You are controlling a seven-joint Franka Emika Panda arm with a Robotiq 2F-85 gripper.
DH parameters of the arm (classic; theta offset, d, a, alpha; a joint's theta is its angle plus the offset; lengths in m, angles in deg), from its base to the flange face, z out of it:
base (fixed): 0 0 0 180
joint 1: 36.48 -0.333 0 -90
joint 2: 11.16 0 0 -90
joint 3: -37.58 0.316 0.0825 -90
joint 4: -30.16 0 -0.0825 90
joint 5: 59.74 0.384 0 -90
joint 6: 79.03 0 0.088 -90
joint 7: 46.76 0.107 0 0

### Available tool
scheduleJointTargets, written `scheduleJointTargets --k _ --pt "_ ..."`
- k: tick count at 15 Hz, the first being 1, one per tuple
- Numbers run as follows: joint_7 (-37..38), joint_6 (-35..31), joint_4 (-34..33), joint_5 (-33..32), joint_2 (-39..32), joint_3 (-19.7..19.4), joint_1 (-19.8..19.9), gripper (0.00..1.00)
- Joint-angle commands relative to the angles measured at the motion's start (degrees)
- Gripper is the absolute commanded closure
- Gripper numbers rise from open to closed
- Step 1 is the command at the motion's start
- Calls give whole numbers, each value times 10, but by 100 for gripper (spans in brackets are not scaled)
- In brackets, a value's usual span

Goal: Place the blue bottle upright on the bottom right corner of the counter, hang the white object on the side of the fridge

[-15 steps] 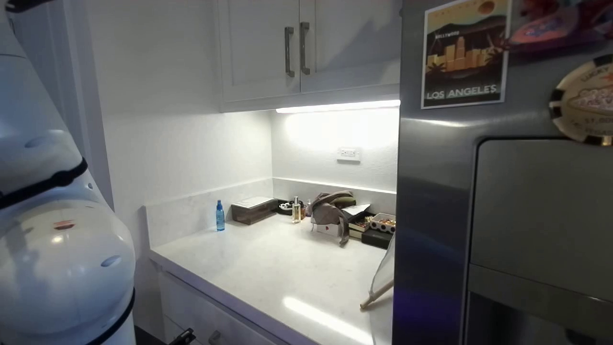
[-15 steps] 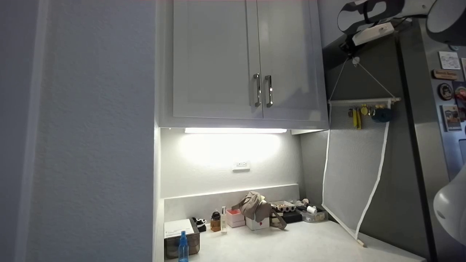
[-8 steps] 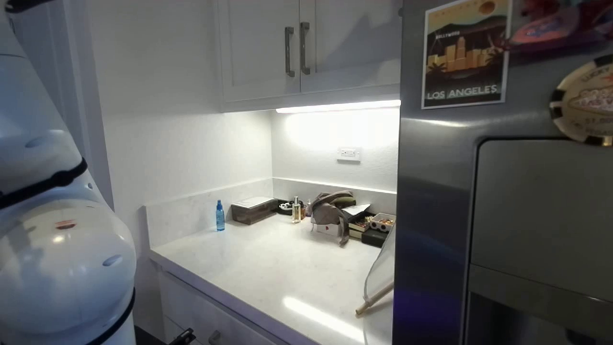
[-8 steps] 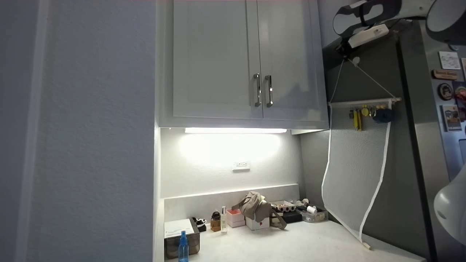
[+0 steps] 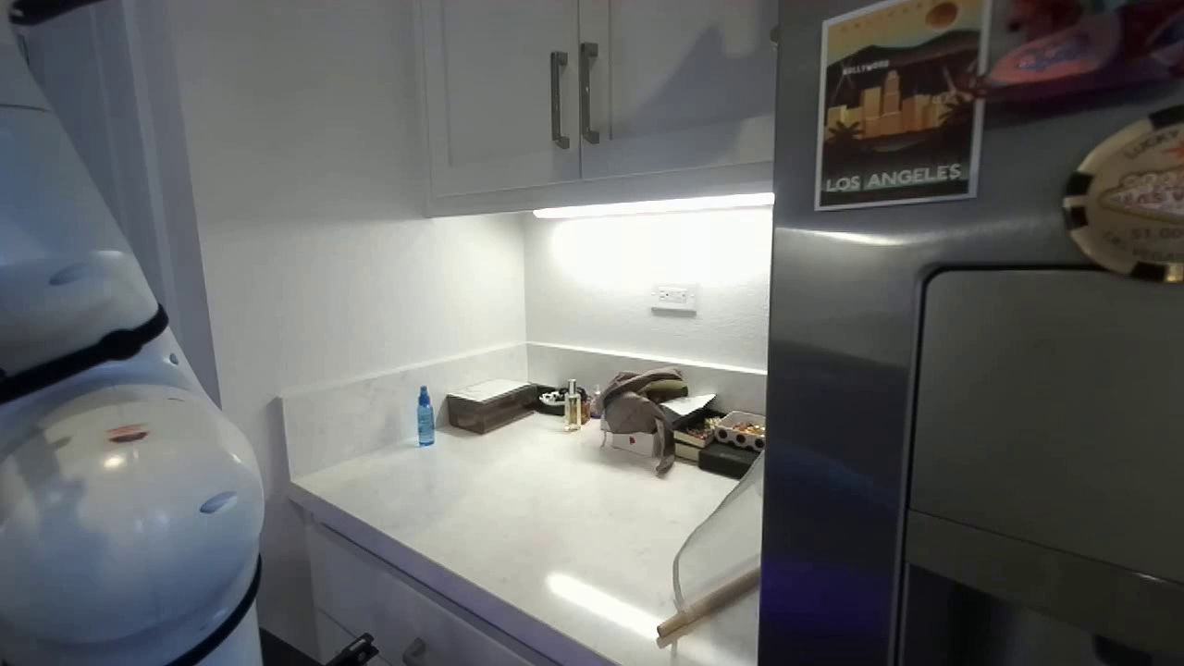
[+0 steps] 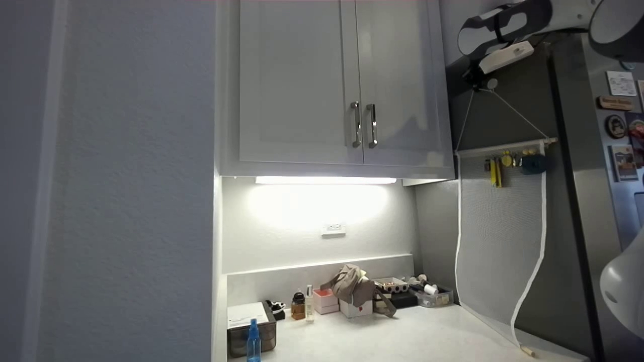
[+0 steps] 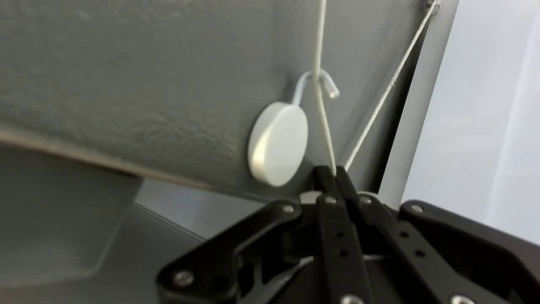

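On the counter [image 6: 392, 337], a polka-dot tray [image 6: 395, 289] holds small mixed-coloured bits [image 5: 747, 428], and a clear bin [image 6: 435, 301] beside it holds a white cylinder [image 6: 431, 289] among darker things. Brown fabric [image 6: 347, 286] drapes over a white box [image 6: 355, 309]. Paper [image 6: 245, 315] lies on a smoky brown box [image 6: 268, 337], and the blue bottle [image 5: 425, 421] stands upright near it, well apart from the pincer [image 7: 335, 171].

The pincer is closed, the white cord [image 7: 324, 118] of the white object [image 6: 498, 236] nipped between its tips. The white object hangs below the pincer, along the side of the fridge [image 6: 561, 226]. The cord seems to lie in the crook of a white hook [image 7: 278, 145], though depth is hard to judge.

In an exterior view the fridge hides all but the white object's lower corner and wooden rod [image 5: 708, 606]; I cannot tell whether the rod touches the counter.
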Motion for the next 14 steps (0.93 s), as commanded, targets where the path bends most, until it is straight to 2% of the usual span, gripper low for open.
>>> scheduleJointTargets --k 1,14 --pt "-15 1 13 -8 8 1 1 100" --pt "-23 26 25 -21 14 1 6 100"
